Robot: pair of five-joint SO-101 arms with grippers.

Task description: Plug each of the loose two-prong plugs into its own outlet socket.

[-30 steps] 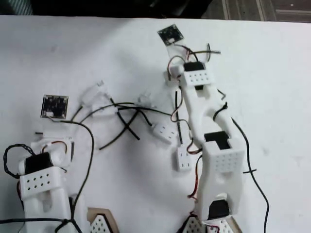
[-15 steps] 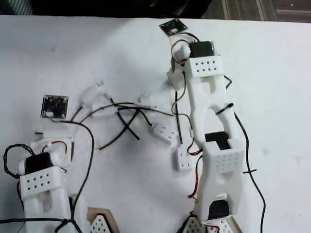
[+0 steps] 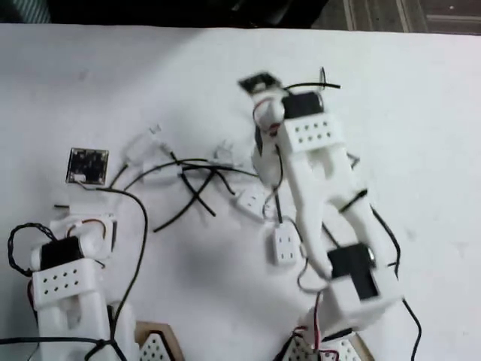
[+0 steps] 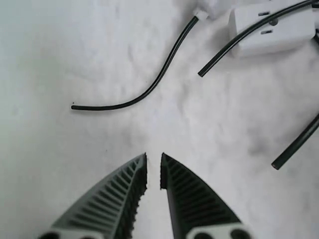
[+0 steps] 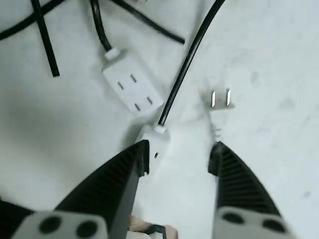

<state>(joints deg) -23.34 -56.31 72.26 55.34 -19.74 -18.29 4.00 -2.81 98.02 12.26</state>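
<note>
two-prong plug (image 5: 221, 99) lay loose near outlet socket (image 5: 153, 138); right gripper (image 5: 179, 152) spread beside that socket; left gripper (image 4: 153, 172) pressed nearly together, empty.

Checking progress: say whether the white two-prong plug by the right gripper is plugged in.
Unplugged: the white two-prong plug lies loose, both metal prongs bare.

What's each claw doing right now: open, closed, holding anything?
Left claw: closed, holding nothing.
Right claw: open, holding nothing; a socket lies just beside one finger.
</note>
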